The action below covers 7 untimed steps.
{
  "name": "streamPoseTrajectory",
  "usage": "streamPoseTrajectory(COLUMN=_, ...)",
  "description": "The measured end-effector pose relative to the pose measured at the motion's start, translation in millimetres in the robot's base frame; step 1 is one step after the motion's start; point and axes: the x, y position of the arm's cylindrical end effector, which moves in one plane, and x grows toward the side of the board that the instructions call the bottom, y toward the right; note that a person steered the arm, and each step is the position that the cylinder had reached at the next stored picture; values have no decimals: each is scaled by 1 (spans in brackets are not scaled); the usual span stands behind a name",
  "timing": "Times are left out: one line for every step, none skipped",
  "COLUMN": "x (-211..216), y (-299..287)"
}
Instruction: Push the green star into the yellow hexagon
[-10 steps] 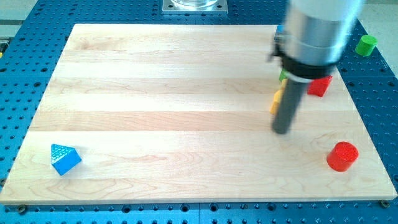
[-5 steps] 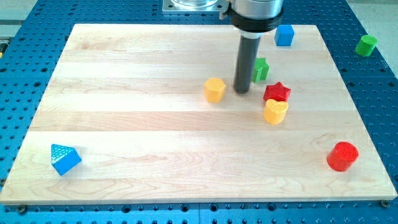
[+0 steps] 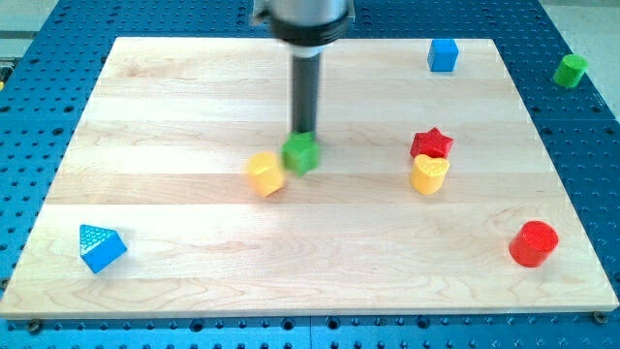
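Now, left to right across the tabletop:
Blue triangle: far out at 8 o'clock, near the tabletop's lower corner, well apart from all else.
Yellow hexagon: close to the middle, a little toward 7 o'clock; the green star sits just beside it at its 2 o'clock, the two touching or nearly so, I cannot tell which.
Green star: close to the middle, directly under the rod.
My tip: at the green star's 12 o'clock edge, touching it or just behind it.
Hand: the arm carries none, only the dark rod, so nothing is open, closed or gripped.
Red star: at 3 o'clock from the green star, well apart from it.
Yellow heart: touching the red star at its 6 o'clock.
Blue cube: near the 1 o'clock edge.
Red cylinder: out at 4 o'clock.
Green cylinder: off the wood at 2 o'clock, on the blue perforated base.
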Motion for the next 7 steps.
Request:
streamPoseTrajectory(x=-17, y=10)
streamPoseTrajectory(x=-18, y=10)
streamPoseTrajectory(x=-8, y=-14)
streamPoseTrajectory(x=29, y=-28)
streamPoseTrajectory(x=56, y=-28)
streamPoseTrajectory(x=77, y=-68)
streamPoseTrajectory(x=80, y=11)
